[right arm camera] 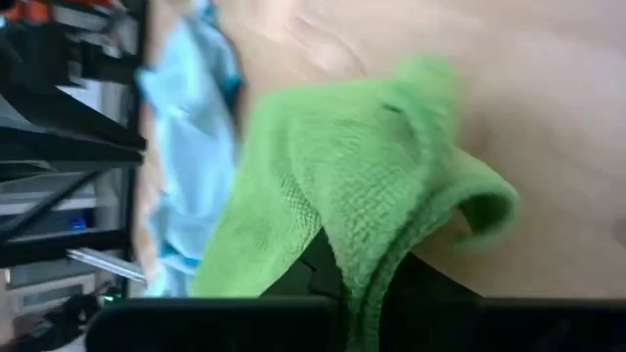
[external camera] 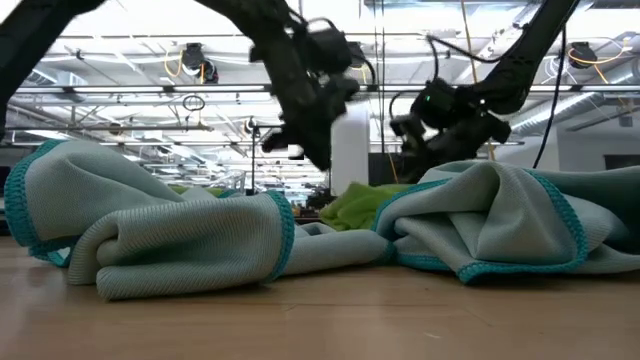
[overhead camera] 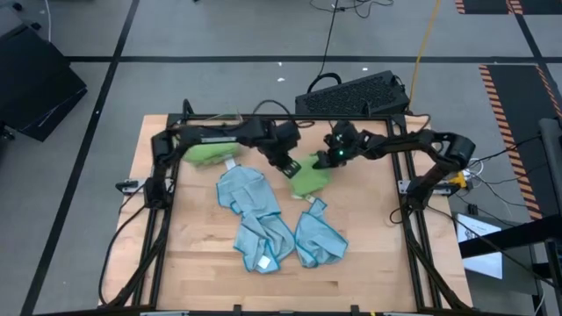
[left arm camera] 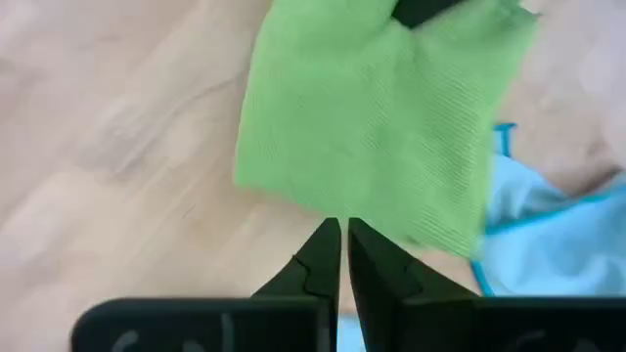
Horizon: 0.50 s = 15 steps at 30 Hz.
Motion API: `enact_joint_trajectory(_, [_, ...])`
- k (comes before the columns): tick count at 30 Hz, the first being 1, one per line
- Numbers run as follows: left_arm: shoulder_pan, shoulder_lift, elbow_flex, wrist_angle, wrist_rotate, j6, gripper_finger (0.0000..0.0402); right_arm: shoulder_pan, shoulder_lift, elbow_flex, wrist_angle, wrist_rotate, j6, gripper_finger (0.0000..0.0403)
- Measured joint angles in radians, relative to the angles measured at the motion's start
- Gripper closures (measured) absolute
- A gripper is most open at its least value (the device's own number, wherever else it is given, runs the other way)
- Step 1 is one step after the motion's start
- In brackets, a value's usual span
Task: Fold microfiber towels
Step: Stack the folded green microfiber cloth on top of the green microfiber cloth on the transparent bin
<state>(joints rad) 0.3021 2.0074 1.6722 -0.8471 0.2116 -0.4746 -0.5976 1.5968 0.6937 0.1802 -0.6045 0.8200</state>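
Note:
A lime green towel (overhead camera: 309,180) hangs bunched between my two grippers at the table's far middle. My left gripper (overhead camera: 290,169) is just opening at its left edge, and my right gripper (overhead camera: 327,160) is shut on its far right part. In the low view the green towel (external camera: 362,205) shows behind two blue heaps. A second green towel (overhead camera: 207,151) lies crumpled at the far left. Three light blue towels lie crumpled on the table: one in the middle (overhead camera: 244,191), one nearer (overhead camera: 265,241), and one at the near right (overhead camera: 319,239). My left gripper is at the green towel's edge (left arm camera: 337,210) with its two fingers just opening, slanting down from the table's left. The cloth spreads away from the fingertips, above the wood. My right gripper pinches a fold of the green towel (right arm camera: 357,259), and the cloth drapes over its fingers (right arm camera: 313,274) and hides them. It comes slanting down from the right.
A black keyboard (overhead camera: 351,92) sits beyond the table's far edge. The arms' dark frames run along the left (overhead camera: 158,189) and right (overhead camera: 406,206) table edges. Bare wood (overhead camera: 193,254) lies at the near left.

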Motion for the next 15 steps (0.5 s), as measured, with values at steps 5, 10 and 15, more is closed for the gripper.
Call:
enact_joint_trajectory(5, [0.03, -0.082, 0.0, -0.028, -0.014, -0.058, 0.0315, -0.017, -0.086, -0.001, 0.079, -0.027, 0.005, 0.04])
enact_joint_trajectory(10, [0.048, -0.176, 0.0, -0.019, -0.027, -0.134, 0.0214, -0.017, -0.179, 0.0, 0.109, -0.029, 0.024, 0.04])
enact_joint_trajectory(15, [0.056, -0.285, 0.0, -0.029, -0.101, -0.176, 0.0145, -0.026, -0.273, 0.0, 0.154, -0.024, 0.113, 0.04])
